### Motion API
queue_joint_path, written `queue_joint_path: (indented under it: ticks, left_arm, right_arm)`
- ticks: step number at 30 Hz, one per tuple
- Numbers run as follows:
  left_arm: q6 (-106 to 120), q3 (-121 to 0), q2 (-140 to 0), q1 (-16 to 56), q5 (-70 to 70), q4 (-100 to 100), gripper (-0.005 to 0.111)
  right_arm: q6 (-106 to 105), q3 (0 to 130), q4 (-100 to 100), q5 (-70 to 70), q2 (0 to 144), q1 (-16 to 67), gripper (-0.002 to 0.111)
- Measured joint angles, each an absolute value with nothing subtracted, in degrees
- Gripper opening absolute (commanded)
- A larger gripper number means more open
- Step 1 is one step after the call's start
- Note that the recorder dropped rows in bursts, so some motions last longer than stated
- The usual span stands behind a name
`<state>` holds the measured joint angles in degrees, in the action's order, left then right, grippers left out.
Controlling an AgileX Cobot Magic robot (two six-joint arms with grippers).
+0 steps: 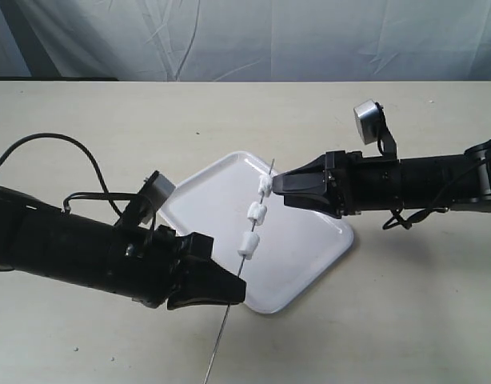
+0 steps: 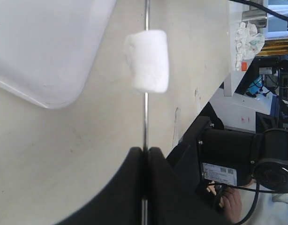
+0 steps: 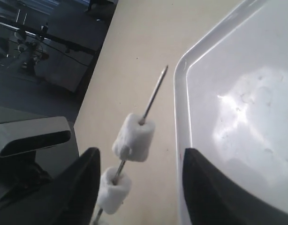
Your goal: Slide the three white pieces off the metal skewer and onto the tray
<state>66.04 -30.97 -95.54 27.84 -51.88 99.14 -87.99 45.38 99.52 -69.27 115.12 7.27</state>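
Table (image 1: 405, 320); left tool (image 1: 241, 291) clamps skewer (image 1: 220, 336); tip-side piece (image 1: 264, 186) just outside open right tool (image 1: 277, 185)

no legible text, brand, number or sign appears in any view. left wrist view, lower right of the frame: a white sticker (image 2: 219, 174) on a black housing (image 2: 228, 147) carries dark print and a square code pattern, all too small to read. upper right of the frame: a small orange tag (image 2: 244, 66) among background clutter, its marks too blurred to read.
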Motion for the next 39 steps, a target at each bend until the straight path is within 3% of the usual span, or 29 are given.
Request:
queue_joint_path:
  ticks: [5, 12, 39]
  left_arm:
    - [66.04, -30.97, -95.54, 27.84, -51.99, 99.14, 0.000]
    - [66.04, -30.97, -95.54, 27.84, -52.35, 99.14, 0.000]
    - [66.04, -30.97, -95.54, 27.84, -52.34, 99.14, 0.000]
  right_arm:
    - [-85.13, 47.70, 99.61, -69.27, 115.12, 8.66, 0.052]
    - [-83.69, 49.26, 99.82, -69.27, 115.12, 10.92, 0.031]
    - [-83.47, 49.25, 99.82, -69.27, 115.12, 11.42, 0.031]
